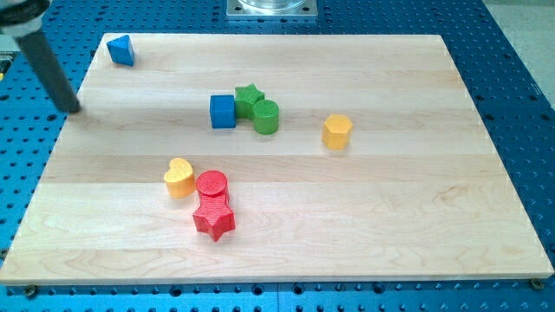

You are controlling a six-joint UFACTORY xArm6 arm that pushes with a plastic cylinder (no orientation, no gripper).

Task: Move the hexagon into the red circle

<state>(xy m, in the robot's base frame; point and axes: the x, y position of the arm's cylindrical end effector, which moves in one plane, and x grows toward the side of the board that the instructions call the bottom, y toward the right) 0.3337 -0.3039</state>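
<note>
We see our tip (pixel 73 109) at the view's left edge of the wooden counter (pixel 390 217), well apart from every block; the tool is a bare rod, so it has nothing to spread or pinch with and touches no block. The yellow hexagon (pixel 337 132) stands alone right of centre, well apart from the red circle (pixel 212 184), which sits lower and to the view's left. That circle touches the yellow heart (pixel 179 177) on its left and the red star (pixel 214 217) just below it. Near the top centre the blue cube (pixel 223 111), green star (pixel 250 99) and green circle (pixel 266 116) huddle together (touching, as far as we can tell). A blue triangle (pixel 121 50) lies in the top-left corner. We can read no writing or labels anywhere.
</note>
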